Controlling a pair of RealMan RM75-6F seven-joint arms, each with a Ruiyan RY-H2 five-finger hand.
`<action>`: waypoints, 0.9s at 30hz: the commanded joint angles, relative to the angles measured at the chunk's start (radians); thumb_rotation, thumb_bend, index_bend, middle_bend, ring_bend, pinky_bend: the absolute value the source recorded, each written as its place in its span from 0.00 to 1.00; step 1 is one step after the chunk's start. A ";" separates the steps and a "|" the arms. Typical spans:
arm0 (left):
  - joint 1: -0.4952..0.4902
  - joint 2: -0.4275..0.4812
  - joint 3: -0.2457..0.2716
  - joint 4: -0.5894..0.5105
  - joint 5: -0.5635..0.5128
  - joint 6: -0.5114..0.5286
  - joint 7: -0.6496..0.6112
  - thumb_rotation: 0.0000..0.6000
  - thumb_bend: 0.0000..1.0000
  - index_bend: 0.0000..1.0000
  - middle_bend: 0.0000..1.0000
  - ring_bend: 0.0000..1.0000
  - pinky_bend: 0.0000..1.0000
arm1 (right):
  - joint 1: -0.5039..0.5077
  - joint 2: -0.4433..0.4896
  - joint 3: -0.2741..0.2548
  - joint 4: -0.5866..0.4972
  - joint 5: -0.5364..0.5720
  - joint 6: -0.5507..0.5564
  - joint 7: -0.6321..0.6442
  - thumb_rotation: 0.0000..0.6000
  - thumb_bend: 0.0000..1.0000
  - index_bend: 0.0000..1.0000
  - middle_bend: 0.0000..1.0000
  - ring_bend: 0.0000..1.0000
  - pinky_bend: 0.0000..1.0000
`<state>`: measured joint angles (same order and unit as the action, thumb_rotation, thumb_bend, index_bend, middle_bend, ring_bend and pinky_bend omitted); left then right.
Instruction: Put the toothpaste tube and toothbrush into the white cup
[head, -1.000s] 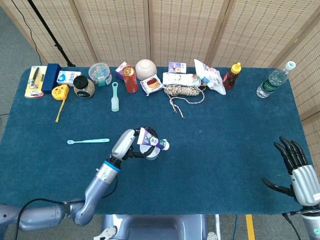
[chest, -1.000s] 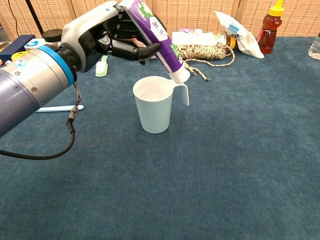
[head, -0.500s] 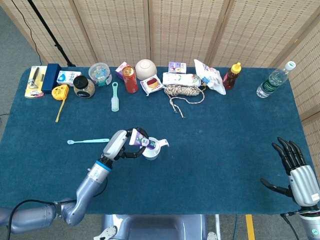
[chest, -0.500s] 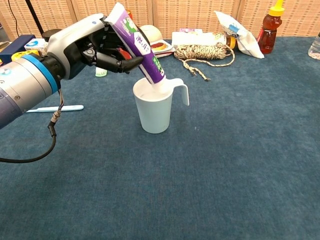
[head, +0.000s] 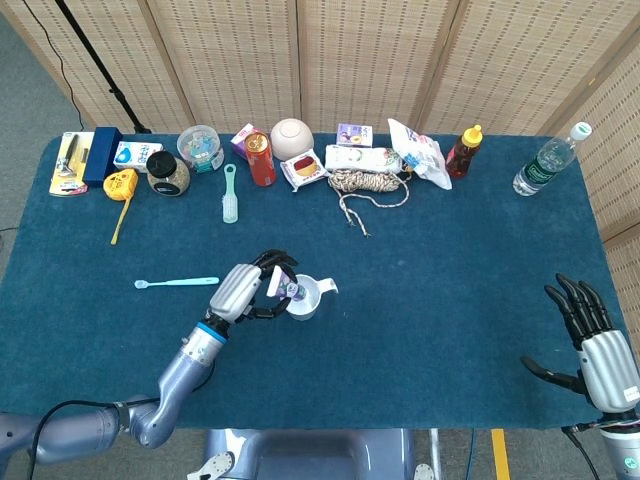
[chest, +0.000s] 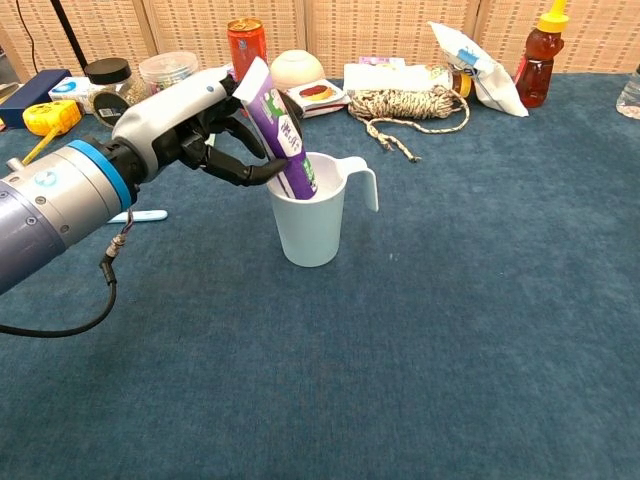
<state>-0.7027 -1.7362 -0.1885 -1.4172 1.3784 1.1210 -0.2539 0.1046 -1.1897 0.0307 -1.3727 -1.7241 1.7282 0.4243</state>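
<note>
Tube: I see the tube (chest: 278, 132) tilted, its lower end inside the cup (chest: 310, 222), its flat end leaning up and away from the cup's handle.
Cup: upright on the blue table (chest: 480, 330), handle on the side away from my left hand.
Left hand: my left hand (chest: 195, 125) grasps the tube, fingers (chest: 248, 173) wrapped round its upper part just beside the cup's rim.
Toothbrush: the toothbrush (head: 176, 283) lies flat on the table, beyond my left hand from the cup, touching neither.
Right hand: my right hand (head: 597, 345) is released, fingers spread, holding nothing, well apart from the cup near the table's edge.
Back row: behind the cup I see a red can (chest: 244, 42), a rope coil (chest: 408, 104) and a sauce bottle (chest: 540, 45).
</note>
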 joint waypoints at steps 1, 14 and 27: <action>0.001 -0.004 0.003 0.002 0.020 0.010 -0.017 1.00 0.35 0.25 0.00 0.00 0.27 | 0.000 0.000 0.000 0.000 -0.001 0.000 0.000 1.00 0.00 0.00 0.00 0.00 0.00; 0.016 0.084 0.001 -0.067 0.063 0.034 -0.034 1.00 0.35 0.04 0.00 0.00 0.26 | 0.000 -0.001 -0.002 -0.004 -0.006 0.000 -0.009 1.00 0.00 0.00 0.00 0.00 0.00; 0.082 0.356 0.025 -0.179 -0.157 -0.046 0.353 1.00 0.34 0.00 0.00 0.00 0.04 | 0.000 -0.001 -0.006 -0.011 -0.015 0.003 -0.015 1.00 0.00 0.00 0.00 0.00 0.00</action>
<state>-0.6384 -1.4681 -0.1844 -1.5584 1.3205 1.1365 -0.0373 0.1048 -1.1906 0.0253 -1.3824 -1.7386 1.7310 0.4106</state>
